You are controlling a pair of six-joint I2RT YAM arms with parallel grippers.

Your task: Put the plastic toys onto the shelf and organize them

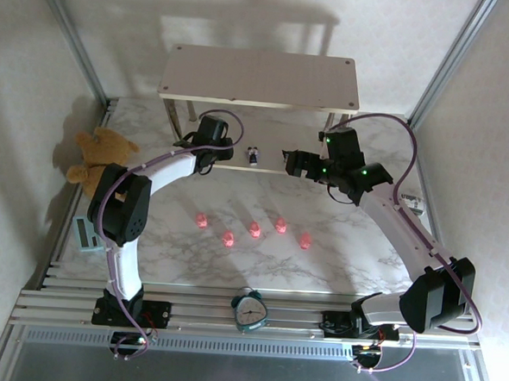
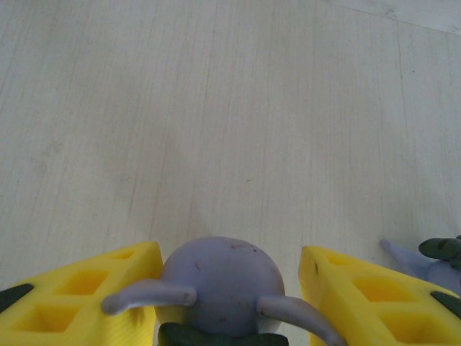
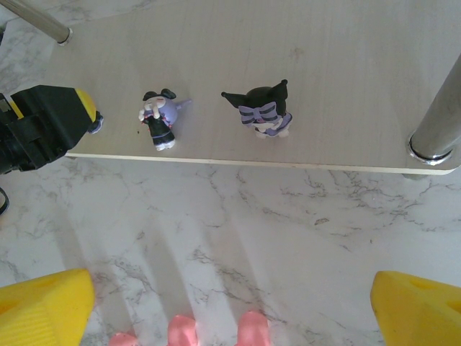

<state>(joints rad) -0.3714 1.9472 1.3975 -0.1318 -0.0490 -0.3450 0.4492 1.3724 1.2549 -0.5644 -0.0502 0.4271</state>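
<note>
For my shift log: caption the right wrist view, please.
Two purple-and-white figurines stand on the shelf's lower board; the open right gripper hovers above pink pigs on the marble tabletop.

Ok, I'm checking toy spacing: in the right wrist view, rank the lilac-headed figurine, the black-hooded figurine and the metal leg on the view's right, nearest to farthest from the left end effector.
1. lilac-headed figurine, just right of the left end effector, near the shelf front edge.
2. black-hooded figurine, mid-board, farther right.
3. metal leg, far right corner.

Marble table [image 1: 336,265], pink pigs [image 1: 255,229], shelf [image 1: 261,77], purple figurines [image 3: 261,115]
</note>
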